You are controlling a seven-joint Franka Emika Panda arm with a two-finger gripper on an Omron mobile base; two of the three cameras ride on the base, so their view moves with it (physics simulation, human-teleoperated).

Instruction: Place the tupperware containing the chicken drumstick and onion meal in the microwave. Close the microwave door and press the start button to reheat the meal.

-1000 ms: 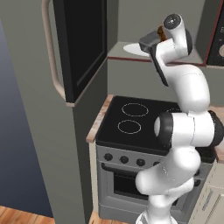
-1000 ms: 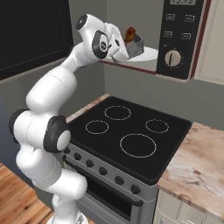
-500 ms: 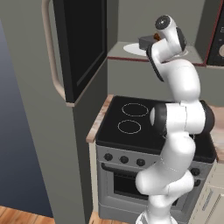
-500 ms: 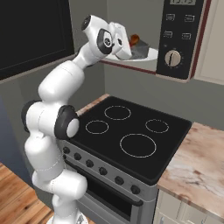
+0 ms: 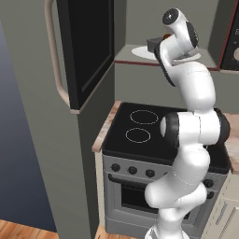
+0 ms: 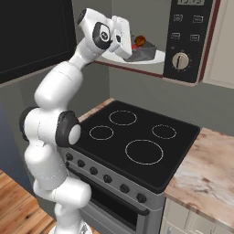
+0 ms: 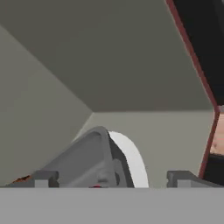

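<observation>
The microwave (image 6: 187,41) hangs above the stove, and its door (image 5: 88,46) is swung wide open to the left. Inside, the grey tupperware (image 6: 142,53) rests on the white turntable plate (image 6: 157,57). It holds the brown chicken drumstick (image 6: 140,40) and the red onion (image 6: 134,46). My gripper (image 6: 130,48) reaches into the cavity at the tub's near side. In the hand view the gripper (image 7: 113,181) is open, its fingertips (image 7: 43,178) wide apart on either side of a corner of the tupperware (image 7: 87,157). In the left base view my hand hides most of the tupperware (image 5: 153,45).
A black-topped stove (image 6: 137,141) with knobs stands right under the microwave. The open door's pale bar handle (image 5: 53,65) juts toward the base on the left. A stone counter (image 6: 205,173) runs to the stove's right. The microwave's dark button panel is on its right side.
The jaws have opened and let go of the tupperware, which now rests on the plate. The forearm has swung more upright while the hand stayed at the cavity.
</observation>
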